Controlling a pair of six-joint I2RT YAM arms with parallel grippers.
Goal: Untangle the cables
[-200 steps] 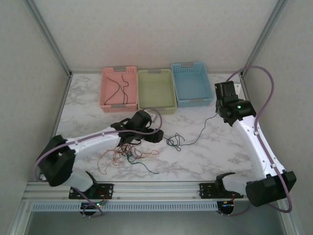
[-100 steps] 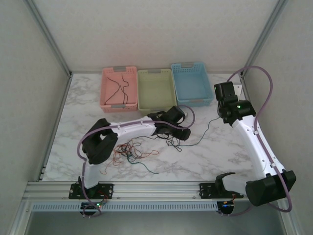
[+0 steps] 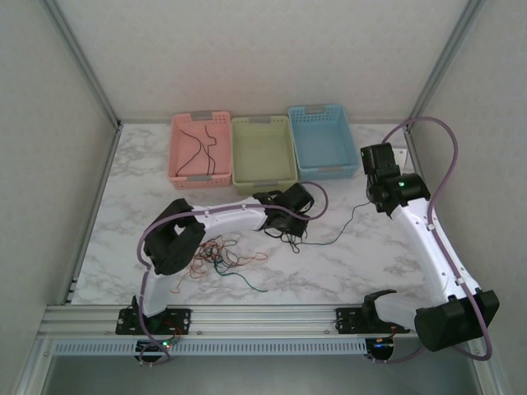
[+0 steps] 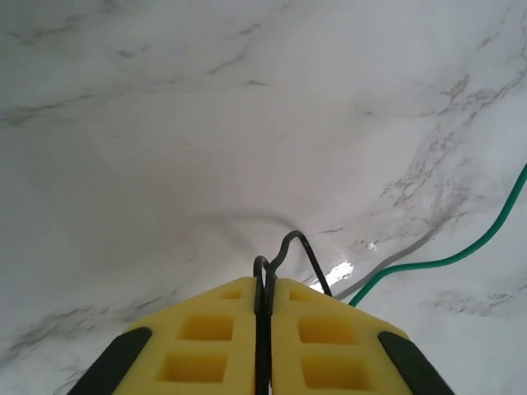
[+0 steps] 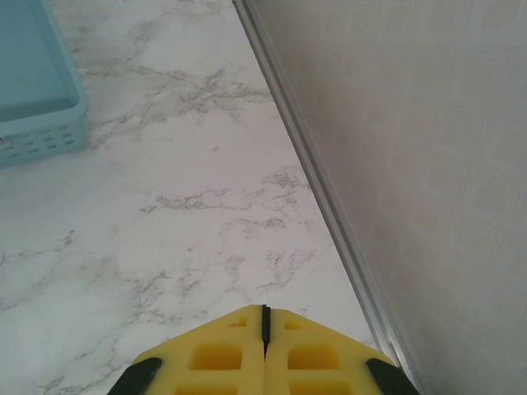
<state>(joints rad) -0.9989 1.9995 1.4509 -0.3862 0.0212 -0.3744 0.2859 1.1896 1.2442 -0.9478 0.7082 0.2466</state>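
If you pull the left gripper away sharply, the black cable may slip from the grip. It may also drag the green cable lying beside it and draw the strands tighter instead of apart. The left jaws are pressed together on a loop of that black cable at the centre of the table, right of the loose bunch of cables. The right gripper is fully closed at the far right; whether it pinches a cable cannot be determined.
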